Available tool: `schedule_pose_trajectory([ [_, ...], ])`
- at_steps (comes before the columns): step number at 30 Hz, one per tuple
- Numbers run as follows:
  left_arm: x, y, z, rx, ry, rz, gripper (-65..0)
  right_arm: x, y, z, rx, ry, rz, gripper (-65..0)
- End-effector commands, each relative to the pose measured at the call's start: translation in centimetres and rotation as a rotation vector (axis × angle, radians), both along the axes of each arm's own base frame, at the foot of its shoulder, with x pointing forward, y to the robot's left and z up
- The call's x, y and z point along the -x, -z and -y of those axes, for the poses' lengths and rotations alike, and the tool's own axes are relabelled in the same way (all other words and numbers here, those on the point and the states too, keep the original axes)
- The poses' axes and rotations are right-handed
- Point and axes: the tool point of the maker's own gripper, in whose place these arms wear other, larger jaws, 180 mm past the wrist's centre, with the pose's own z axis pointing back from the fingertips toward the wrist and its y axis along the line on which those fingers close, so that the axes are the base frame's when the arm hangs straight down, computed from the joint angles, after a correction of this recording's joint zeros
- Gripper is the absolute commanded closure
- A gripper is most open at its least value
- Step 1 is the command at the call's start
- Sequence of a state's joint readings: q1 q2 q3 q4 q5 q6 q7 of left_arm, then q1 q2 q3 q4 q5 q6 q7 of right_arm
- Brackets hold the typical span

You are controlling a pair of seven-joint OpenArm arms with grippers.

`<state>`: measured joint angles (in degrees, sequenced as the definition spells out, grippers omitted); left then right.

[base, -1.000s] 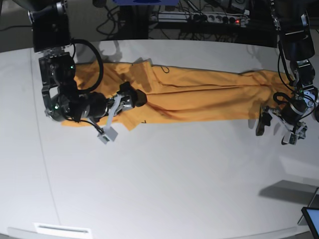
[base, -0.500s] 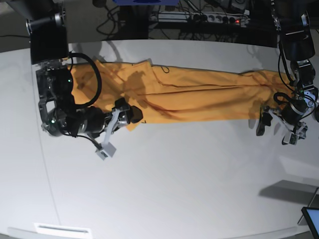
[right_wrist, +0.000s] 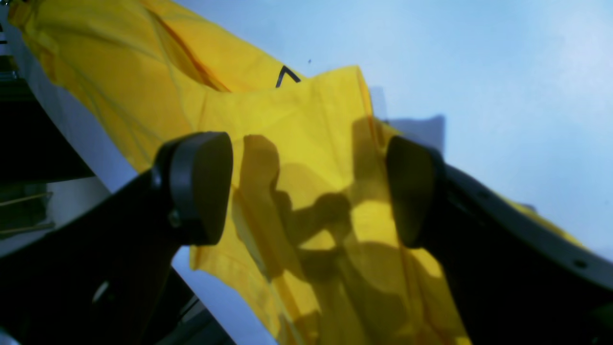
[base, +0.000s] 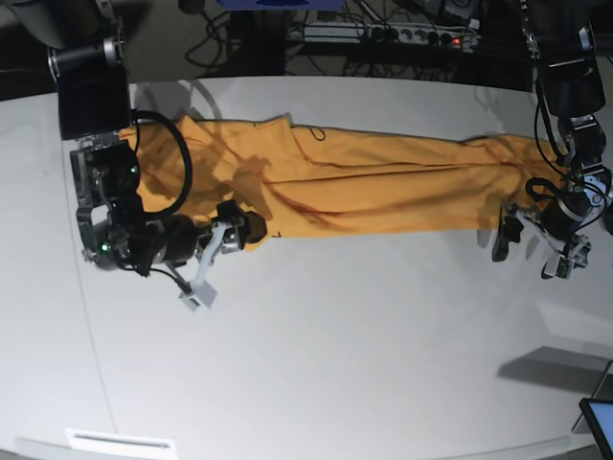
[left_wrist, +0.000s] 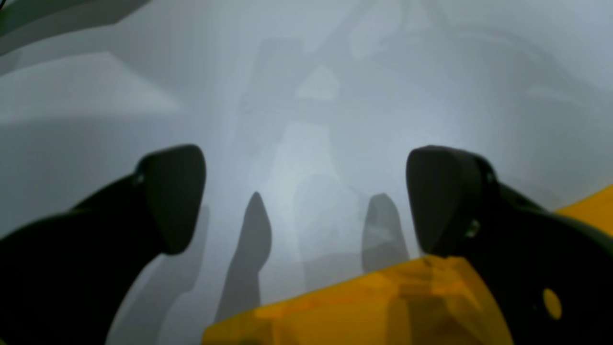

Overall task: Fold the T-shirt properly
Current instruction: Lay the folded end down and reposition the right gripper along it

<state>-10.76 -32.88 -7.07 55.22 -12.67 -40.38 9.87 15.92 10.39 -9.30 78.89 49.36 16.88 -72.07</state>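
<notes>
A white table [base: 316,364] fills the scene, dark clutter of cables behind its far edge. One T-shirt [base: 383,182] lies stretched in a long band across the far half. Two grippers: at the left, the right gripper [base: 228,251] hangs over the shirt's near-left corner, fingers spread, gripping nothing. At the right, the left gripper [base: 533,251] hovers released, just off the shirt's right end.

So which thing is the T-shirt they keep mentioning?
Look at the big white table. Along its far side lies a long orange-yellow cloth, stretched between the two robot arms: that is the T-shirt. It is the only fabric and the only brightly coloured thing there.
</notes>
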Motion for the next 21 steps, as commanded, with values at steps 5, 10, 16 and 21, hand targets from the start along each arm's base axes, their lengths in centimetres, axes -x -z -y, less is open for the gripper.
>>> schedule_pose_trajectory([
  [5,-1.0,-2.4,-1.0,-0.013,-0.007,0.066,-65.0,-1.7,-1.2,0.1,-0.022,0.014,0.031,-46.9],
  [10,-1.0,-2.3,-0.9,-0.012,-0.007,0.066,-65.0,-2.1,0.6,0.5,0.065,-0.011,0.0,-46.9],
  [16,-1.0,-2.3,-0.9,-0.012,-0.007,0.065,-65.0,-1.8,1.3,-1.0,0.093,-0.058,0.027,-46.9],
  [21,-1.0,-2.3,-1.0,-0.013,-0.007,0.065,-65.0,-1.9,2.1,-0.6,0.099,-0.045,-0.005,-46.9],
])
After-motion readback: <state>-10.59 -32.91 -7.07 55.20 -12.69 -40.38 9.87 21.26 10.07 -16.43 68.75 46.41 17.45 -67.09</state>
